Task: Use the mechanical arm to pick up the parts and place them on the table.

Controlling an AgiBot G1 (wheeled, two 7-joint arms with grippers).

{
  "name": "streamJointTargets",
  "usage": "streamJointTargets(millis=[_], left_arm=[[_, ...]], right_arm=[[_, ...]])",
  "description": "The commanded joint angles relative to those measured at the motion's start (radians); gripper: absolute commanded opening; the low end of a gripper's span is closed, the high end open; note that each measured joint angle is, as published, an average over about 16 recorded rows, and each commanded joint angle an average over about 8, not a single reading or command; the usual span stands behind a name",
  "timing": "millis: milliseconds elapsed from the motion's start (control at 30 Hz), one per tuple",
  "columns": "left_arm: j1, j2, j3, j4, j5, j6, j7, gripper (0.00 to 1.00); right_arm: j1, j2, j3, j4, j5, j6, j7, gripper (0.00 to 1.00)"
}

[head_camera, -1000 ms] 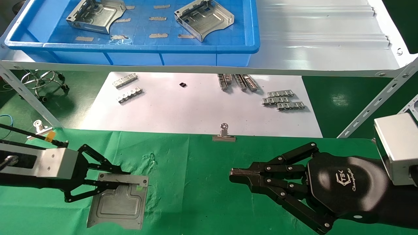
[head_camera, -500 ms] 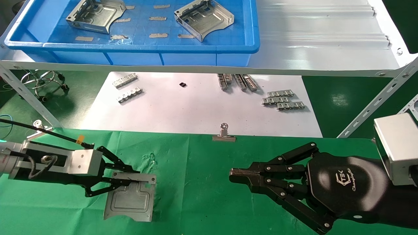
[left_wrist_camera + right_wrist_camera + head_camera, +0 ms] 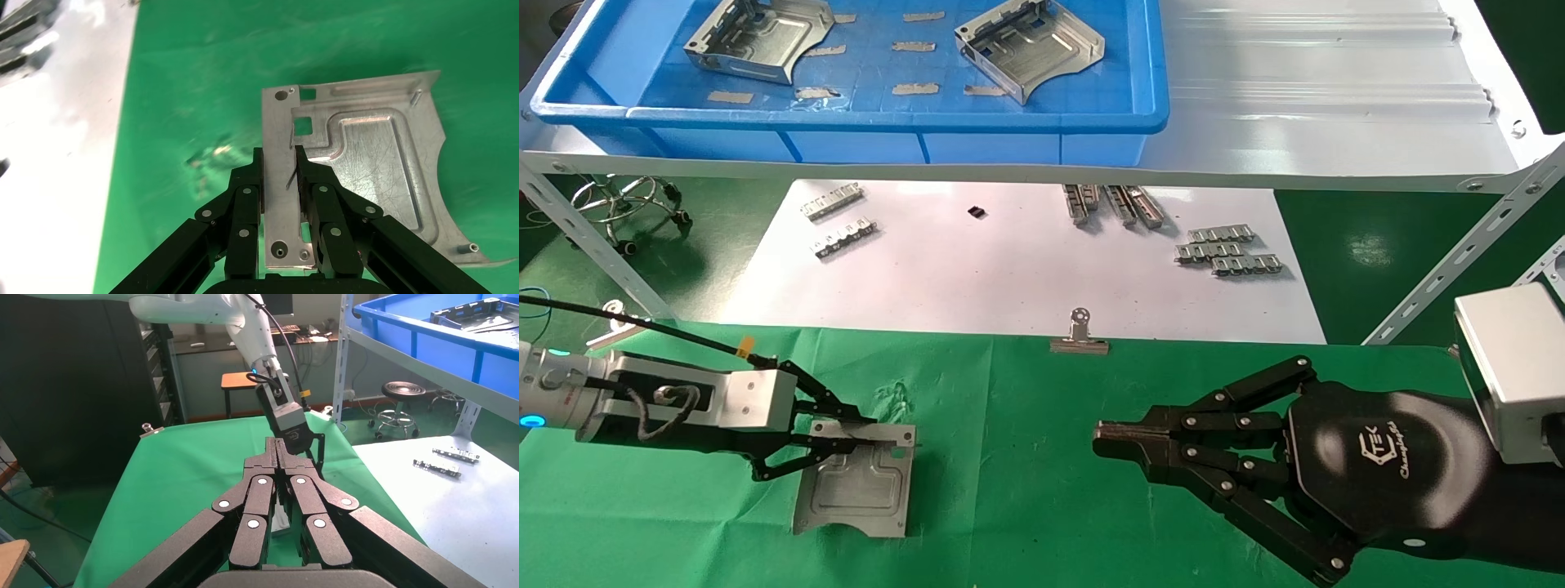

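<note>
Left gripper (image 3: 850, 431) fingers clamp a bracket (image 3: 856, 490) on the table (image 3: 1026, 490)

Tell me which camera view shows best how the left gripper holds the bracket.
The left wrist view: the left gripper pinches the bracket on its flange. The head view shows both from the side; in the right wrist view the bracket is hidden.

Workshop/lab bay: slotted-steel shelf (image 3: 1320, 122) holding blue bin (image 3: 862, 122), green-clothed worktop (image 3: 1026, 457), stools (image 3: 403, 392) and desks behind the hand.
</note>
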State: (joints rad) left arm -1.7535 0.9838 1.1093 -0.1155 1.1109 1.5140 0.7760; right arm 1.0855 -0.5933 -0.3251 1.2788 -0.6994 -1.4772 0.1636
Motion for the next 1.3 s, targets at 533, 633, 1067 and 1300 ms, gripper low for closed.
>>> streamJointTargets(millis=[533, 633, 1067, 1300], left_arm=[[-0.013, 0.023, 0.002, 0.081, 0.005, -0.008, 0.047, 1.0], [-0.021, 0.02, 0.0, 0.09, 0.001, 0.013, 0.034, 1.0], [0.006, -0.043, -0.038, -0.007, -0.056, 0.088, -0.151, 1.0], [0.075, -0.076, -0.124, -0.128, -0.09, 0.078, -0.24, 1.0]], right_arm=[[0.0, 0.0, 0.0, 0.0, 0.0, 0.0, 0.0, 0.0], [0.0, 0.0, -0.001, 0.0, 0.0, 0.0, 0.0, 0.0], [0.0, 0.0, -0.001, 0.0, 0.001, 0.0, 0.0, 0.11], [0.0, 0.0, -0.001, 0.0, 0.001, 0.0, -0.001, 0.98]])
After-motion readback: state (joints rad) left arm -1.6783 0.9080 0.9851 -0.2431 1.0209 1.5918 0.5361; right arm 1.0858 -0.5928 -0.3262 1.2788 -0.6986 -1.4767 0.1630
